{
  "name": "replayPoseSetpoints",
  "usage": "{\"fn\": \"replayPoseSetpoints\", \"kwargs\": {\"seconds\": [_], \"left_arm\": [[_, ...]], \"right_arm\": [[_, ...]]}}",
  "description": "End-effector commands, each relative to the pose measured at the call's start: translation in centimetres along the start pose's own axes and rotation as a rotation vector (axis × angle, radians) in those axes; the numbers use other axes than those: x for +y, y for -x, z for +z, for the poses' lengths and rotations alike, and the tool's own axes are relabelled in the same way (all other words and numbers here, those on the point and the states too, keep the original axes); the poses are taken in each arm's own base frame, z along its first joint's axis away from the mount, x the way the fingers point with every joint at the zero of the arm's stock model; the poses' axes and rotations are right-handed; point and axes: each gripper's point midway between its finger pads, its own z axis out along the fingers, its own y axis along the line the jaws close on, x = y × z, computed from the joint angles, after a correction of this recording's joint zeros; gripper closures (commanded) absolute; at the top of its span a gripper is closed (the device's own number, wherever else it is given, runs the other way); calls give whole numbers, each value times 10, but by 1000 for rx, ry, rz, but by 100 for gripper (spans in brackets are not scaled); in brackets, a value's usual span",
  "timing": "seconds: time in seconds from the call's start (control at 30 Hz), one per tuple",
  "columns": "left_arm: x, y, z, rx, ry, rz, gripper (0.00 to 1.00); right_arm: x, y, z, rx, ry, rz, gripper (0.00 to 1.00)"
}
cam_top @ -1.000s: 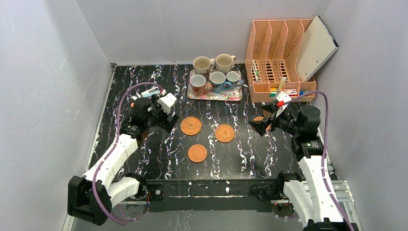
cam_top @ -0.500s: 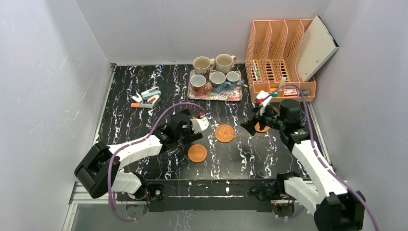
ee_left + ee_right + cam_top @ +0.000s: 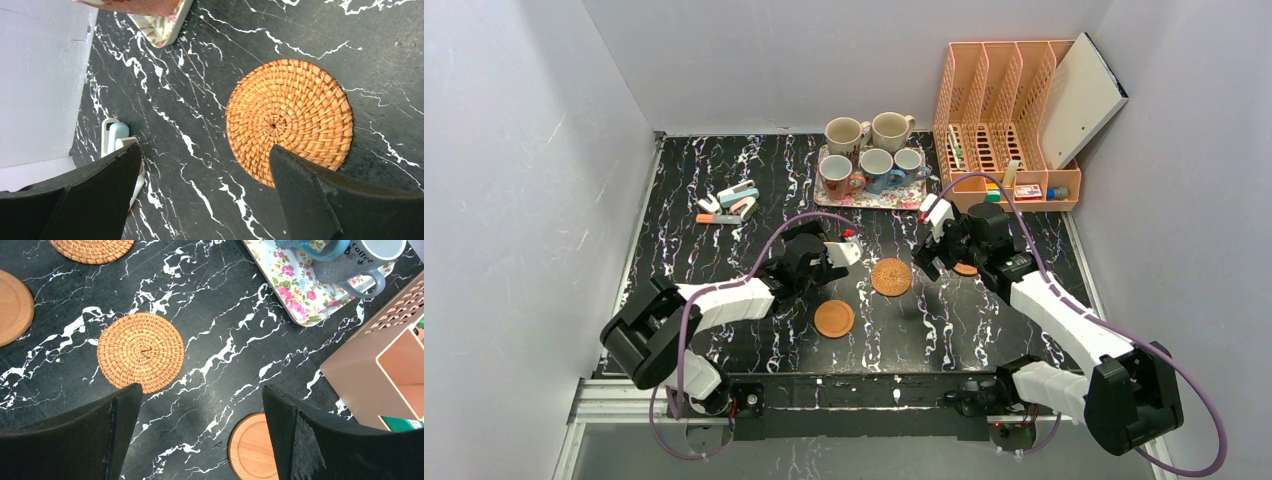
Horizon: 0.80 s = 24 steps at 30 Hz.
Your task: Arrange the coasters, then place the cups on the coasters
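Several cups stand on the floral tray at the back. My left gripper hangs open over one woven coaster, one finger covering its edge; from above my arm hides that coaster. A second woven coaster lies mid-table, with a smooth coaster nearer the front. My right gripper is open and empty, between the woven coaster and another smooth coaster lying by its right finger. The dark wood coaster is out of view.
An orange desk organiser with small items stands at the back right, close to my right arm. Some small stationery pieces lie at the left. Grey walls enclose the table on three sides.
My left arm has swung from the left side to the middle, over the left woven coaster. My right arm has moved left and slightly back toward the centre. Both grippers stayed open.
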Motion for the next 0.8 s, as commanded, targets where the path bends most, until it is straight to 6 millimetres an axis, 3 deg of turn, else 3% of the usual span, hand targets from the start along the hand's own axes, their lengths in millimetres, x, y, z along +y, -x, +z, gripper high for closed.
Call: {"fn": "replayPoseSetpoints", "kwargs": {"seconds": [0.0, 0.3, 0.5, 0.63, 0.77], "left_arm": [[-10, -2, 9, -1, -14, 6, 2], [-30, -20, 41, 99, -33, 53, 2], [-32, -20, 65, 169, -13, 26, 2], [-10, -2, 65, 137, 57, -64, 2], [29, 26, 43, 52, 133, -203, 2]], "right_arm": [[-10, 11, -2, -41, -49, -46, 2], [-11, 12, -5, -50, -60, -62, 2], [-13, 9, -5, -40, -69, -69, 2], [-14, 7, -4, -36, -73, -73, 2], [-13, 5, -2, -30, -67, -82, 2]]}}
